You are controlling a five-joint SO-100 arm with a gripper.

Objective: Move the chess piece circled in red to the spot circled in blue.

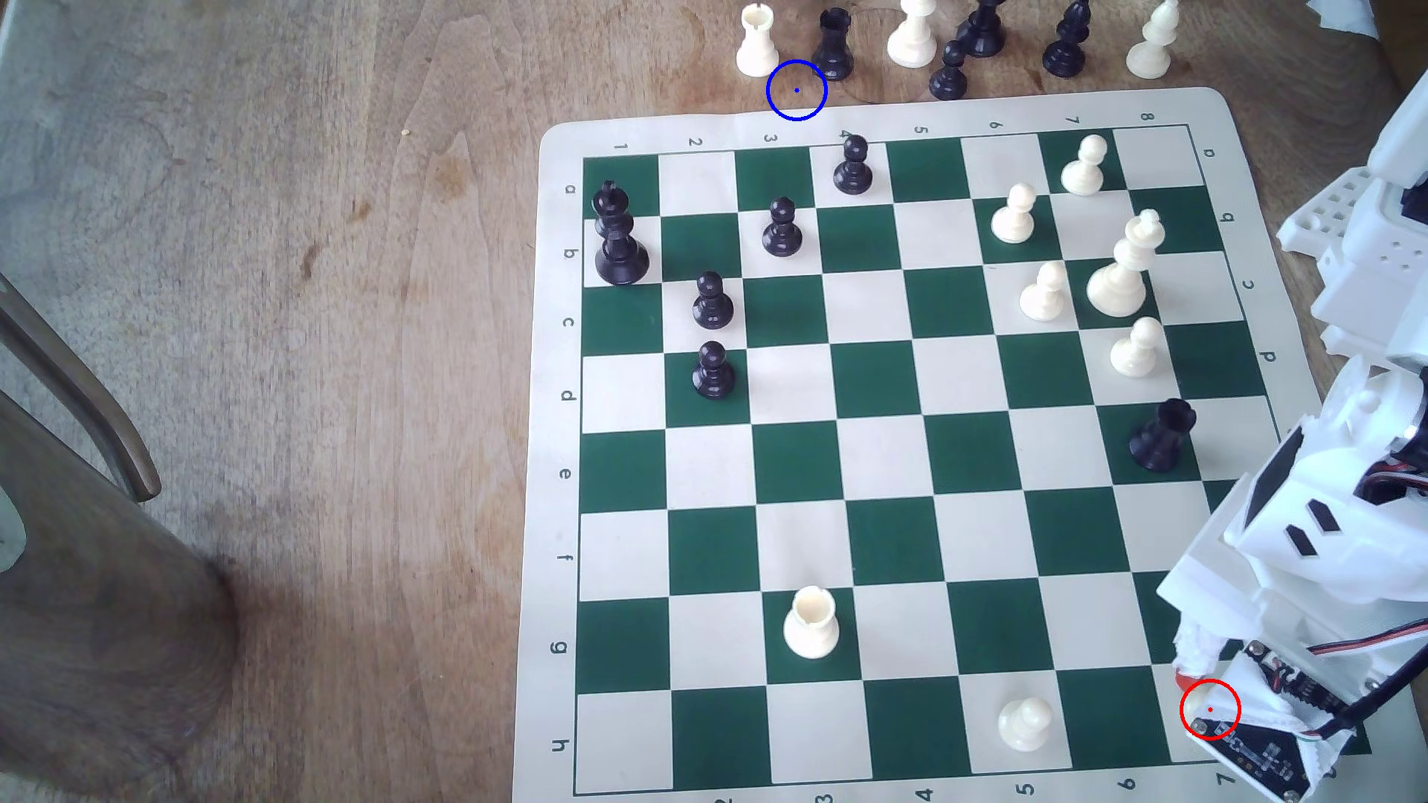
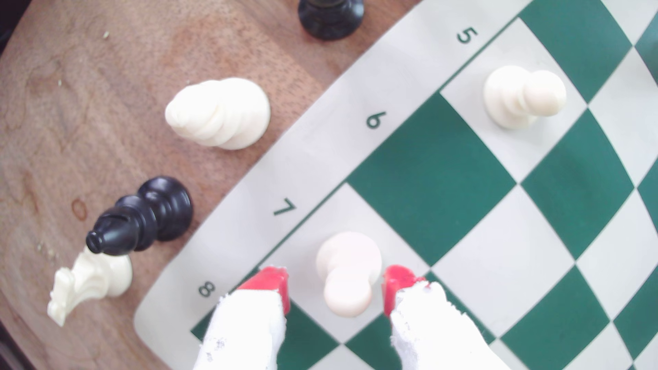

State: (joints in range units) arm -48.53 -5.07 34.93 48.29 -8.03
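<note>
Down at the board's corner near the arm's base, on the cream square by the "7" label, stands the cream pawn I'm after. From the wrist view my gripper sits spread apart, one red fingertip on each side of the pawn, with a gap showing on both sides; nothing is gripped yet. In the exterior view the arm's body covers that corner, so the pawn itself is hidden under the red ring there.

Target is the blue ring on bare wood just off the board's far edge, wedged between a cream rook and a black rook.

Risks as I judge them:
- Pawn head looks closer to one pad than the other. Uneven closing could shove or tip it before both pads bite.
- Pinching only the round head may let it squirt out; lower on the stem seems safer.
- Long carry across the board: black rook and the cream pieces near the exterior view's right edge lie close to the route. Low transit could clip them.
- Drop zone is tight; wide-spread pads on release could knock either rook.
</note>
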